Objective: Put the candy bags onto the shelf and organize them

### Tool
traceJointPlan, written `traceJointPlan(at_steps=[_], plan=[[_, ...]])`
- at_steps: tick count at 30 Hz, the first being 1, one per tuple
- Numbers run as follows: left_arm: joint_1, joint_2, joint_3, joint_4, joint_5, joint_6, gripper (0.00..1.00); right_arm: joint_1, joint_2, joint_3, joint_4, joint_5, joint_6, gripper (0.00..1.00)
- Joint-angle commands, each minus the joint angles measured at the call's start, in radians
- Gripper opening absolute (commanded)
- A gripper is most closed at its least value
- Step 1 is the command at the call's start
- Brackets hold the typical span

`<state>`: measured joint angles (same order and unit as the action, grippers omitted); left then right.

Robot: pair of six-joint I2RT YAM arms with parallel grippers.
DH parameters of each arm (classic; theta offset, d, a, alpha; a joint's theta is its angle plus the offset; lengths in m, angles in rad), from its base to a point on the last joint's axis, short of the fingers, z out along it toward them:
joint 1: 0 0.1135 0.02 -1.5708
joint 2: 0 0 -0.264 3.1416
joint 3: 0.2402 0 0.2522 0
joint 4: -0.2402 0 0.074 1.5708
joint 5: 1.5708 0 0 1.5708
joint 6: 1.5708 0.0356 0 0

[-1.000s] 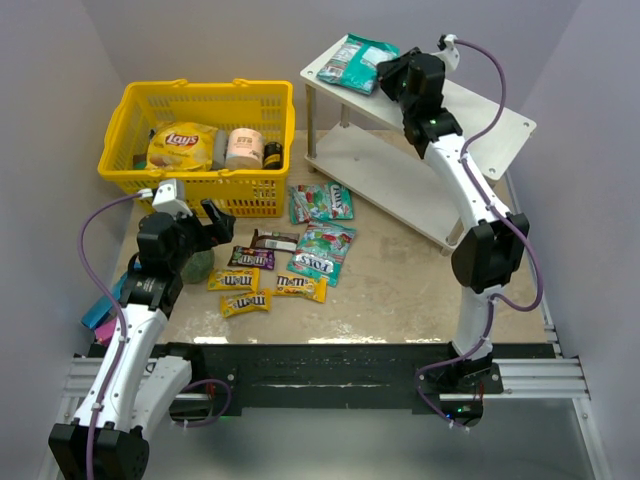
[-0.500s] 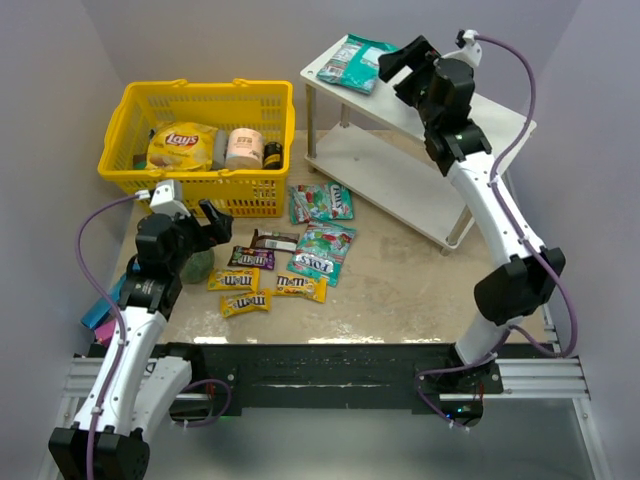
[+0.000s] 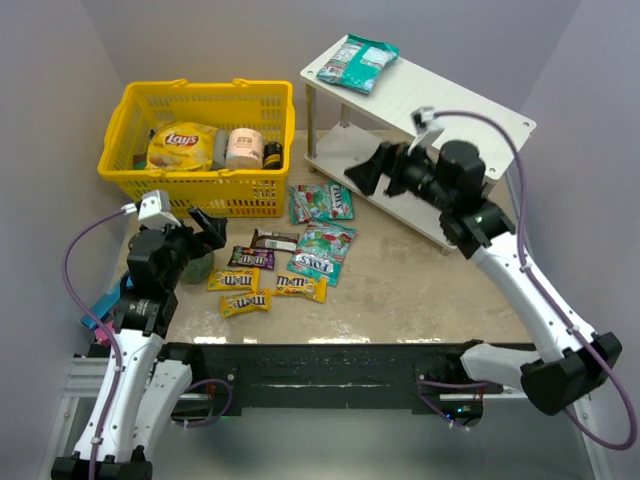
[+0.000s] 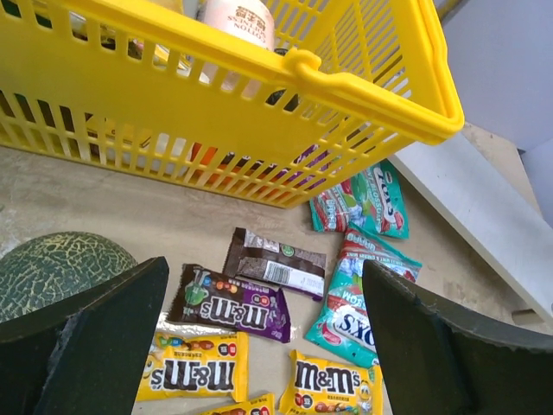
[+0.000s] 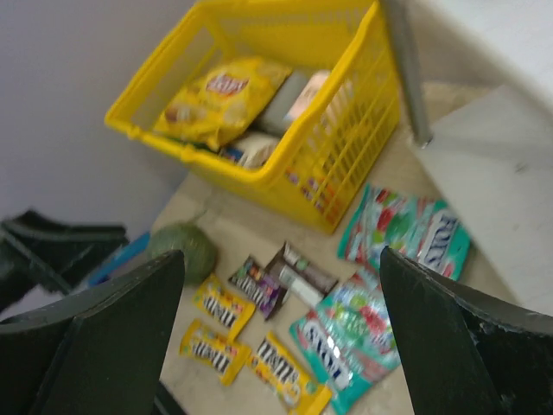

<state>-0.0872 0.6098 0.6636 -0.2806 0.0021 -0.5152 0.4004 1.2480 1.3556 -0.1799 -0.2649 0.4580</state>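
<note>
One teal candy bag [image 3: 358, 62] lies on the top board of the white shelf [image 3: 470, 105]. Two more teal bags [image 3: 321, 202] [image 3: 322, 250] lie on the table, seen also as the FOX'S bag [image 4: 359, 298] [image 5: 350, 337]. Beside them are a purple packet [image 3: 251, 258] [image 4: 232, 304], a brown packet [image 3: 274, 240] and three yellow packets [image 3: 233, 279]. My left gripper [image 3: 210, 235] [image 4: 263, 346] hangs open above the small packets. My right gripper [image 3: 368, 170] [image 5: 281, 346] is open and empty in the air in front of the shelf, facing the bags.
A yellow basket [image 3: 200, 140] at the back left holds a Lay's bag [image 3: 182, 145] and jars. A green melon [image 3: 198, 265] sits just left of the packets. A flat blue packet [image 3: 100, 312] lies at the table's left edge.
My right gripper opened, left the teal bag on the shelf top, and swung back to in front of the shelf. My left arm barely shifted.
</note>
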Motion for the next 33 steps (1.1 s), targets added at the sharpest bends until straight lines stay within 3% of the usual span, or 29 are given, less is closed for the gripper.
traceJointPlan(at_steps=[1,8,14,24,33], plan=[[0.006,-0.007,-0.036,-0.026,0.052,0.0,0.99,0.107,-0.14,-0.197,0.032,-0.013,-0.029,0.99],[0.006,0.008,-0.022,-0.061,0.081,0.026,0.99,0.133,-0.18,-0.573,0.224,0.09,0.232,0.99],[0.006,-0.019,-0.039,-0.069,0.107,0.02,0.99,0.138,-0.039,-0.714,0.422,0.194,0.39,0.99],[-0.009,-0.094,-0.074,-0.098,0.088,-0.002,0.99,0.149,0.293,-0.739,0.684,0.228,0.541,0.88],[-0.008,-0.085,-0.073,-0.098,0.084,-0.002,1.0,0.218,0.402,-0.708,0.608,0.266,0.59,0.78]])
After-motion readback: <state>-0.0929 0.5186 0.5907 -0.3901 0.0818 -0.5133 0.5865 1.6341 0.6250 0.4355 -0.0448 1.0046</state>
